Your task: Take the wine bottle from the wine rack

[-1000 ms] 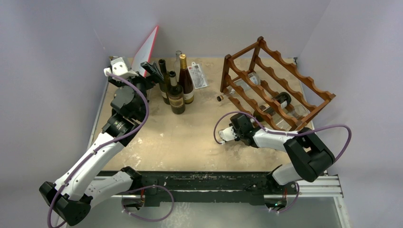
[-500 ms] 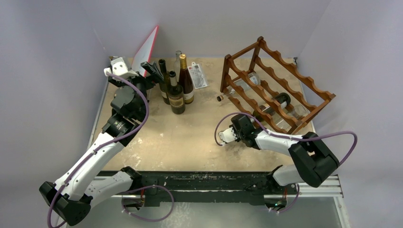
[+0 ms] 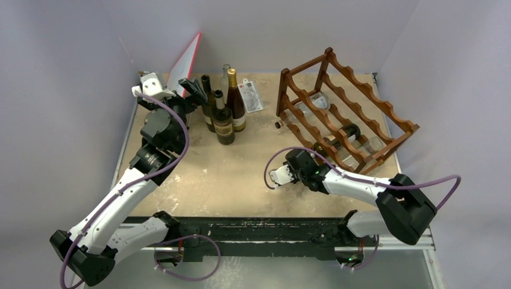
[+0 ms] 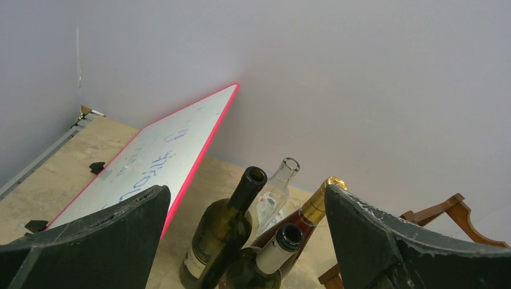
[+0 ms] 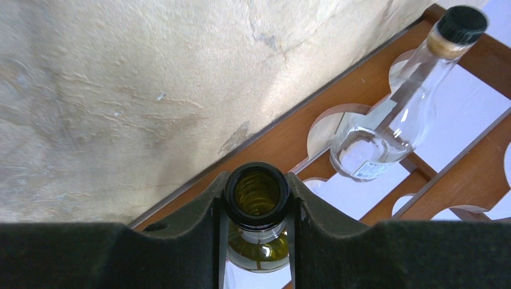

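Right wrist | right claw (image 5: 258,180) pinched wine bottle (image 5: 258,253) neck, for sliding it off wine rack (image 5: 283,141) | left claw (image 4: 245,198) spread

Beige table (image 3: 241,174) bears wine rack (image 3: 346,114), 4 bottles (image 3: 223,123) (upright), whiteboard (image 3: 187,60).

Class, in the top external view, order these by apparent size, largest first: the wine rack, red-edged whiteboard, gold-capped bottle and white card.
1. wine rack.
2. red-edged whiteboard and gold-capped bottle: look alike, so unranked.
3. white card, smallest.
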Robot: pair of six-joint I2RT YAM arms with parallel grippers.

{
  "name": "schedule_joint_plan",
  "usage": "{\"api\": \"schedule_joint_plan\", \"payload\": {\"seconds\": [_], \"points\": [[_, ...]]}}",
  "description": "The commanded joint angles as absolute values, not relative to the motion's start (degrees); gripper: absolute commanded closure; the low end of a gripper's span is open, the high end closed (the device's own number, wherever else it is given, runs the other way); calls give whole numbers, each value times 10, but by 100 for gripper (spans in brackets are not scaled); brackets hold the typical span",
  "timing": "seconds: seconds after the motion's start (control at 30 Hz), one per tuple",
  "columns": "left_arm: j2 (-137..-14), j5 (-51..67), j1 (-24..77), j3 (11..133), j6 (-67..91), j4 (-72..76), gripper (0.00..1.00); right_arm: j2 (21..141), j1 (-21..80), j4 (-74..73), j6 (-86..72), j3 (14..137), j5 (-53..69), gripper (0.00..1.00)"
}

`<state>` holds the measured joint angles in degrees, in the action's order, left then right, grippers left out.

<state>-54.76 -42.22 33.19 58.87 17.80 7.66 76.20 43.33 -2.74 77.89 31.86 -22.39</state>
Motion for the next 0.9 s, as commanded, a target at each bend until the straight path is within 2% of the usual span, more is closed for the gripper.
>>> {"api": "schedule_joint_plan", "payload": {"seconds": [0.0, 0.27, 0.53, 0.87], "points": [[-549, -422, 336, 602, 170, 94, 0, 741, 467, -50, 756, 351, -174, 100], [-556, -418, 336, 603, 175, 92, 0, 748, 485, -60, 753, 378, -169, 100], [-561, -418, 335, 604, 174, 92, 0, 782, 532, -130, 685, 479, -102, 100], [-555, -425, 334, 604, 168, 93, 0, 710, 563, -32, 617, 528, -17, 100]]}}
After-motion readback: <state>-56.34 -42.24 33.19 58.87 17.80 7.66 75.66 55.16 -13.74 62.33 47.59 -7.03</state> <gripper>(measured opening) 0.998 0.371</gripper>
